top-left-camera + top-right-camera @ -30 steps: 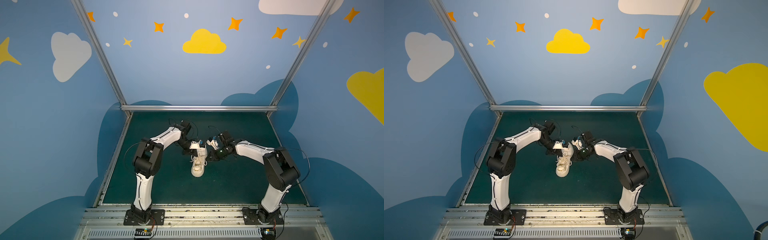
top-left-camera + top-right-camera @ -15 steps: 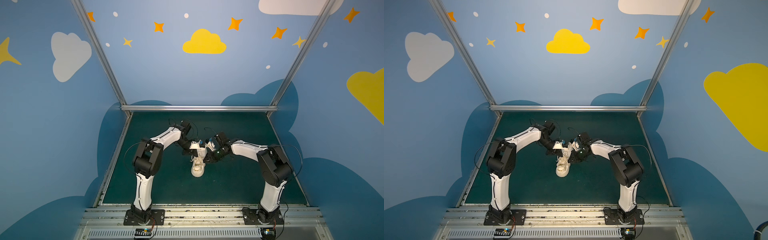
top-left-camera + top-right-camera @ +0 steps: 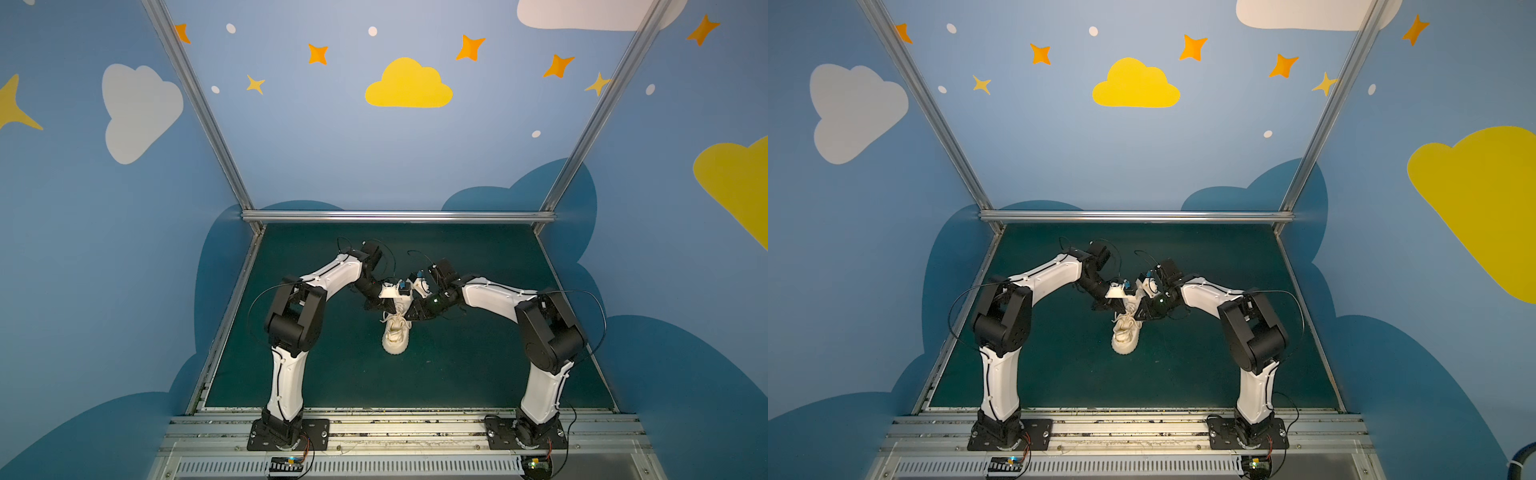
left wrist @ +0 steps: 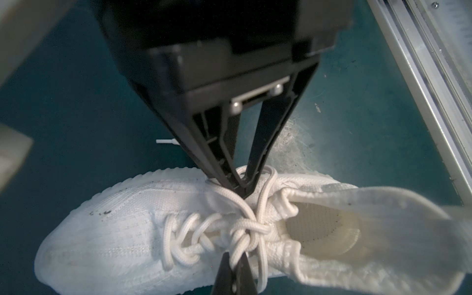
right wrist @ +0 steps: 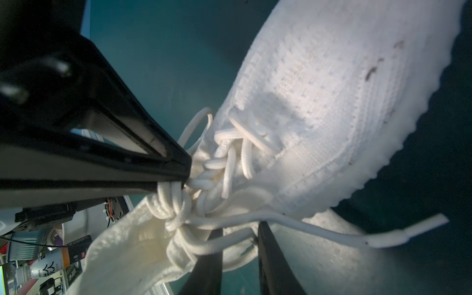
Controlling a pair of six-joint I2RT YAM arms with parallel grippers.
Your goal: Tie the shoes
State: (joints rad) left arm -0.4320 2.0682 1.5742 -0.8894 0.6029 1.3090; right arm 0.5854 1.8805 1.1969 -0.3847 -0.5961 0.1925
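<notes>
The cream knit shoe [image 3: 395, 338] [image 3: 1125, 340] lies on the green mat, toe toward the back, between both arms. In the left wrist view its laces [image 4: 250, 229] are knotted over the tongue. My left gripper [image 4: 236, 258] [image 5: 185, 178] is shut on a lace loop that runs out of the knot. My right gripper [image 5: 240, 229] [image 4: 245, 184] sits at the shoe's other side, open. A slack lace loop [image 5: 212, 249] lies across its two parted fingers, unpinched. One loose lace end [image 5: 408, 232] trails over the sole.
An aluminium rail [image 4: 421, 76] borders the green mat [image 3: 478, 374] close to the shoe's heel side. Blue painted walls enclose the back and both sides. The arm bases stand on the front rail [image 3: 382, 419].
The right gripper has gone from shut to open and let its lace loop go slack. The right forearm swung in closer to the shoe. The left gripper held still.
</notes>
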